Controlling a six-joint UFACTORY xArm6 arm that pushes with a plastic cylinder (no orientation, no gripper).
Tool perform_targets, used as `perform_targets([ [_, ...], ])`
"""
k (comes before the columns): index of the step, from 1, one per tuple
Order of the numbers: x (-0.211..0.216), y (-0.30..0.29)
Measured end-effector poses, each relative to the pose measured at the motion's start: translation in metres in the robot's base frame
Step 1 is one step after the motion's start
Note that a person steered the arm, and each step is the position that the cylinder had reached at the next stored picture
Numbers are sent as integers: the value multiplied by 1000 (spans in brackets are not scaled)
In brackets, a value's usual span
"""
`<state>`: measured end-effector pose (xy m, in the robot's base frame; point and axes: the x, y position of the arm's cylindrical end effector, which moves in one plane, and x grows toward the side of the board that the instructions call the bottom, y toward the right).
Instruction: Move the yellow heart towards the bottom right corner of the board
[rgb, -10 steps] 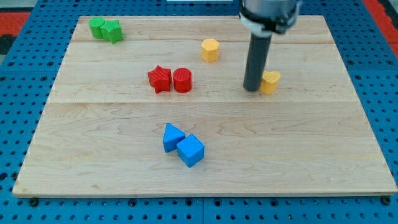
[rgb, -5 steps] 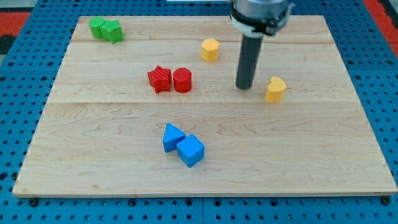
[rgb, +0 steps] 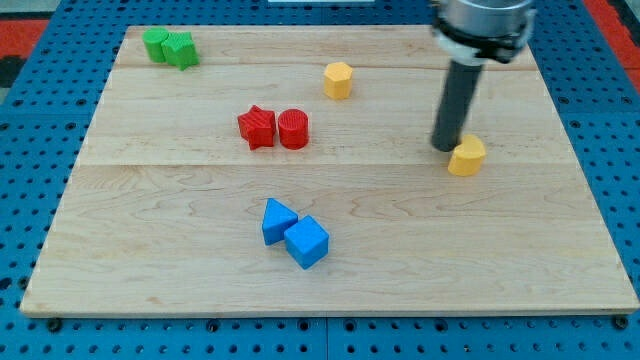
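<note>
Nearest the view's bottom edge, the wooden board (rgb: 180, 270) carries two blue blocks touching each other, a wedge-like one (rgb: 277, 220) and a cube (rgb: 307, 241), well left of where the work is. Farther up sit a red star (rgb: 257, 127) and a red cylinder (rgb: 293, 129) side by side. At about the same depth on the view's right is the yellow heart (rgb: 466, 157), and my tip (rgb: 444, 148) stands just at its upper-left side, touching it or very nearly; being a bare rod, it clasps nothing and can only press. That placement looks deliberate: a push from the upper left would send the heart down and to the right, toward the bottom right corner. The heart is roughly halfway down the board, so I judge much of the way remains. The stretch between it and that corner holds no blocks. Beyond lie a yellow hexagon-like block (rgb: 338, 79) and, at the far top left, two green blocks (rgb: 169, 47) of unclear shape.
</note>
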<state>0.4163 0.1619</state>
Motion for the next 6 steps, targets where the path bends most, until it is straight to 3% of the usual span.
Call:
perform_targets([
  [2,60,23],
  [3,25,-13],
  [4,19,21],
  [6,63,54],
])
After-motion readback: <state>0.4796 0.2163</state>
